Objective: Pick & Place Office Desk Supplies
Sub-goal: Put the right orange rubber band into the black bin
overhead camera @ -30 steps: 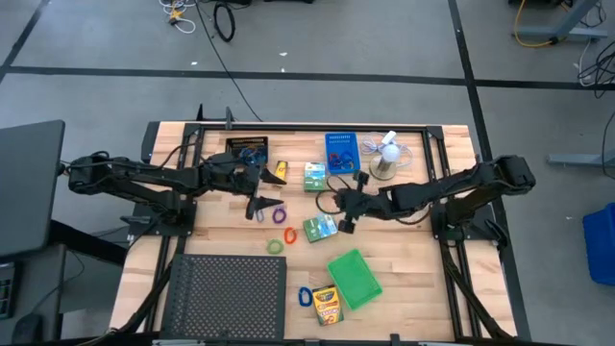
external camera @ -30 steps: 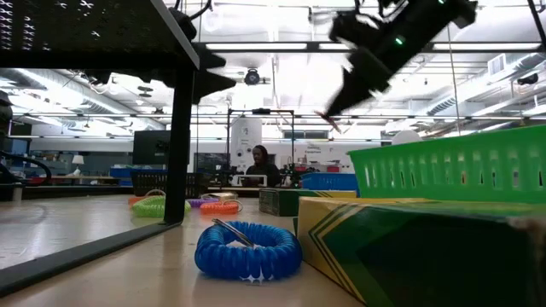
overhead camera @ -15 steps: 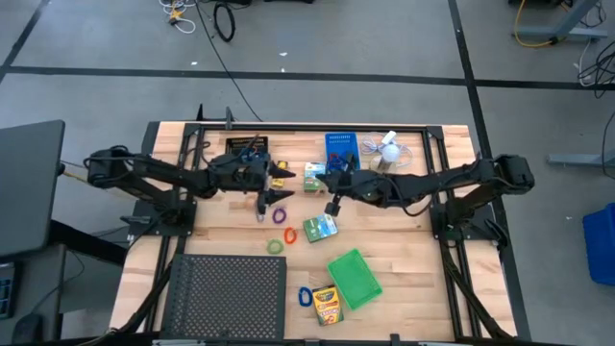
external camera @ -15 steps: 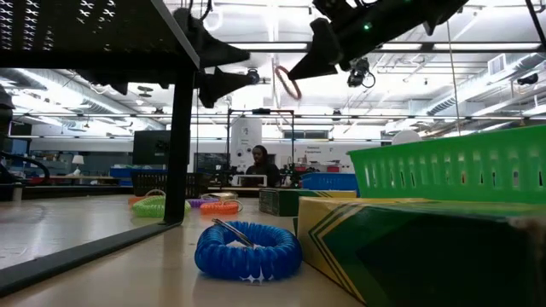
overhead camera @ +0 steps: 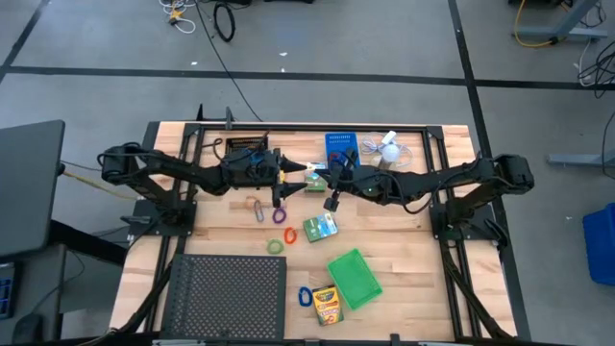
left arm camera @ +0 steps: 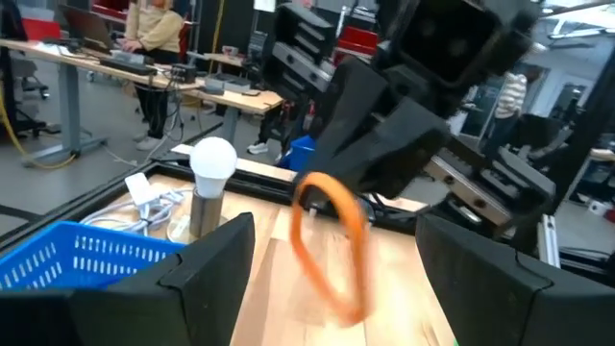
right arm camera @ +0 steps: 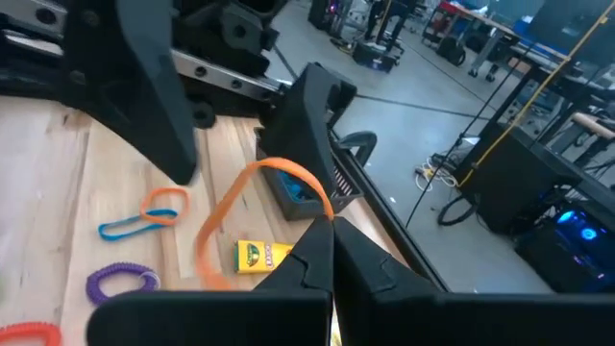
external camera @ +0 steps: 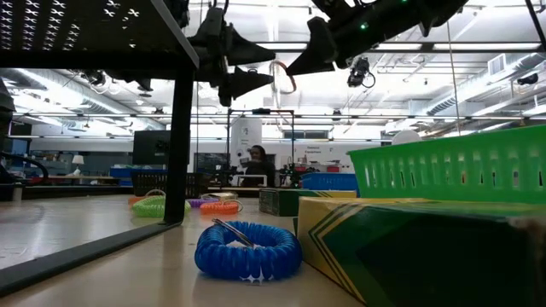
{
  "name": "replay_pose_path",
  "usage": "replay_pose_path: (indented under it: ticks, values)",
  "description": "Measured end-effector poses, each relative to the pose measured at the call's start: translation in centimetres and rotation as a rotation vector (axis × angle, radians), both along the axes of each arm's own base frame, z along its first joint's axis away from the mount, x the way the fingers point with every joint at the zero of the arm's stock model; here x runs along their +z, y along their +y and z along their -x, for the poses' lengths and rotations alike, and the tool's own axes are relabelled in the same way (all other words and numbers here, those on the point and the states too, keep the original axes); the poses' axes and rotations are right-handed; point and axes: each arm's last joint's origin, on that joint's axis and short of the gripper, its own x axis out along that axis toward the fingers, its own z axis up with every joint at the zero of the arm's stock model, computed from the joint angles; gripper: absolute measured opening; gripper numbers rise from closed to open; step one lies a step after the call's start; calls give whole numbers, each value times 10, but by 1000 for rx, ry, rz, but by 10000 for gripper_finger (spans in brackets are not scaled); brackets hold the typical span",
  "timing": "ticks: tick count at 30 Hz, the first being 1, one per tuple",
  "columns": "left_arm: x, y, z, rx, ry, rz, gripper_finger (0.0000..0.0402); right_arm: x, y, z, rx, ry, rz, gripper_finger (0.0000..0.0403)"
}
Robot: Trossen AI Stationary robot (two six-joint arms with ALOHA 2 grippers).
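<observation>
The left hand [overhead camera: 287,179] has closed in, wide open, around the orange rubber-band loop [left arm camera: 332,240] pinched in the right hand [overhead camera: 312,179] above the bench [overhead camera: 404,259], so a handover looks imminent

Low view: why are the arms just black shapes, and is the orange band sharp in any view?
Low view: bright ceiling lights behind both arms leave them as silhouettes; the orange band shows thin against the glare, and the near crayon box is out of focus. Left wrist view: the band is smeared by blur between the open left gripper fingers. Right wrist view: the band is clearer, pinched in the right gripper.
</observation>
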Motion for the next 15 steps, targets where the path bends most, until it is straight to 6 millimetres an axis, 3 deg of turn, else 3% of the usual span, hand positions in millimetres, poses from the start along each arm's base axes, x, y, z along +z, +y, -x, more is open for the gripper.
replay_pose_path:
  ticks: [15]
  values:
    - [0, 4, -4, 77, 37, 59, 298, 3, 1, -1, 23, -22, 13, 0]
